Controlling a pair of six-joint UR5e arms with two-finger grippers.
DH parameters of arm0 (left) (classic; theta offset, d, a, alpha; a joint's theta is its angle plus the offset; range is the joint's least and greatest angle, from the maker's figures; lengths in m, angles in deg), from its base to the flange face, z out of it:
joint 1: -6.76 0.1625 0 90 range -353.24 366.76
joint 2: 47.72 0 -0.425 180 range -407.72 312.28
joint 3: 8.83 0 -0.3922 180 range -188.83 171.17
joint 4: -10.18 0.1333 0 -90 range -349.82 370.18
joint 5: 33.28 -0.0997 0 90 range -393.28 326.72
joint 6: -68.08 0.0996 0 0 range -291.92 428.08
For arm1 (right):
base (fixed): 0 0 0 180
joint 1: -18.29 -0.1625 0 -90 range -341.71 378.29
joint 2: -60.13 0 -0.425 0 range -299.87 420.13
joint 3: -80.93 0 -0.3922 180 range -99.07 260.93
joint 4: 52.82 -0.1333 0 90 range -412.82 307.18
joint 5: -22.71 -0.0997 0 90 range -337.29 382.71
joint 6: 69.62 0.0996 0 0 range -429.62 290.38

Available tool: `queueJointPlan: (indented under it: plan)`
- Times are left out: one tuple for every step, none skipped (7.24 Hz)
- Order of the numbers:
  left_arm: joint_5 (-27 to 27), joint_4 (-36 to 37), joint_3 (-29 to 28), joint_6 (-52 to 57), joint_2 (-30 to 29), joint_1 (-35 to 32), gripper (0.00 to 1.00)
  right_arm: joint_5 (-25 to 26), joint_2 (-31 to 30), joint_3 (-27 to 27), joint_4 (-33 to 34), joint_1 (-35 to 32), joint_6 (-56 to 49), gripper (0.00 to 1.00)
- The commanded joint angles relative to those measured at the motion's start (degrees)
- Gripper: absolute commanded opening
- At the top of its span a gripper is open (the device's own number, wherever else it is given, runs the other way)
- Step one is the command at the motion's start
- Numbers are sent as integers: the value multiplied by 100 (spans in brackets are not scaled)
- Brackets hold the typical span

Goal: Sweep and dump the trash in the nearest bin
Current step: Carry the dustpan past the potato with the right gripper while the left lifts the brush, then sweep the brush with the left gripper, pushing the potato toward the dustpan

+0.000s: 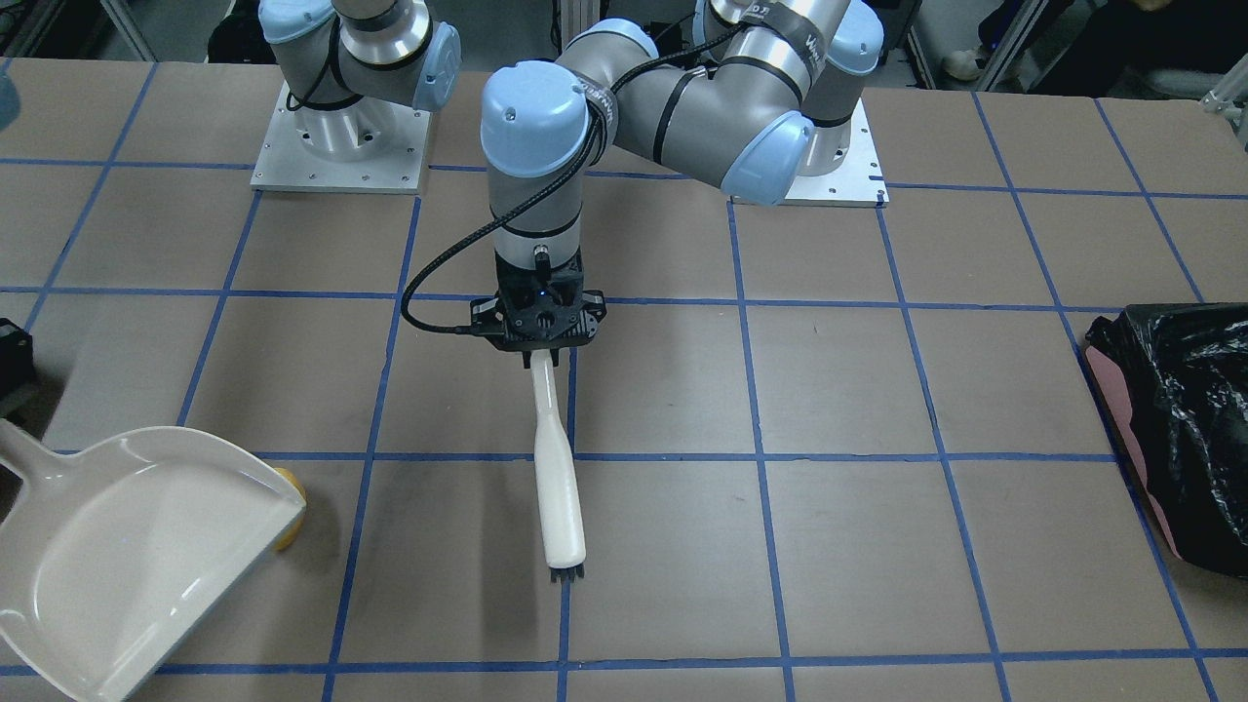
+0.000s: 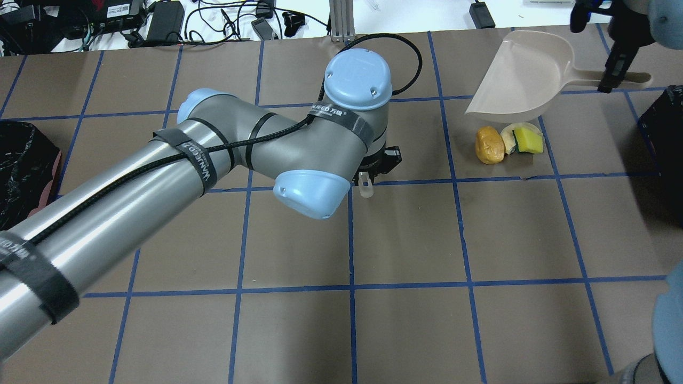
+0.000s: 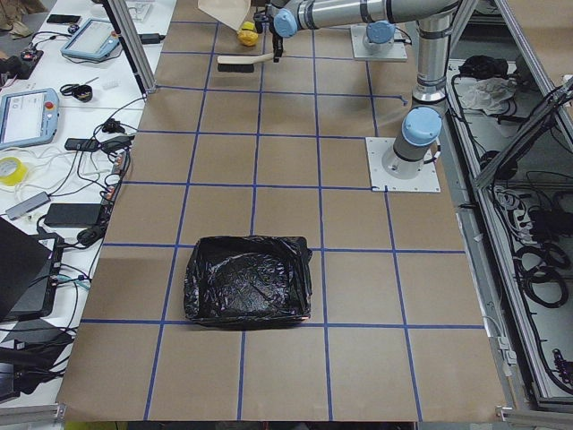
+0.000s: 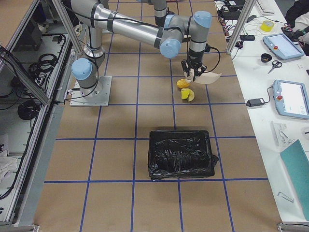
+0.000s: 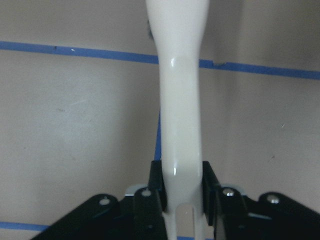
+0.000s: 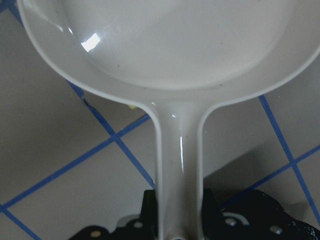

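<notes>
The trash lies in a tight cluster just off the dustpan's lip: an orange-yellow lumpy oval, a pale yellow peel and a yellow-and-green wedge. My right gripper is shut on the handle of the white dustpan, which is tilted with its lip at the trash. My left gripper is shut on the handle of a white brush, held at mid-table, well short of the trash. The dark bin stands at the table's right end.
A second bin with pink sides and a crinkly black bag stands at the table's left end. The left arm's big elbow hangs over the table's middle. Cables and devices lie beyond the far edge.
</notes>
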Motion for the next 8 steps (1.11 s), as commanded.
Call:
queueJointPlan:
  plan:
    - [182,30,-788,-350,-702,-135,0,-25,26,14,26,585,-1518,0]
    - [191,38,-1165,-569,-1035,-301,0,-16,27,14,122,813,-2005,0]
    - [200,30,-1552,-589,-1317,-416,0,-25,44,31,132,1050,-2392,0]
    - [200,30,-1808,-676,-1572,-522,0,-25,148,49,158,1105,-2596,0]
    - [200,38,-2046,-851,-1792,-653,0,-25,271,49,480,1218,-2894,0]
    - [200,39,-2300,-905,-2030,-776,0,-25,551,58,875,1350,-3001,0]
    - [200,39,-2512,-975,-2223,-830,0,-25,728,5,1088,1360,-3029,0]
    - [200,39,-2714,-1063,-2373,-926,0,-33,773,31,1116,1360,-3020,0]
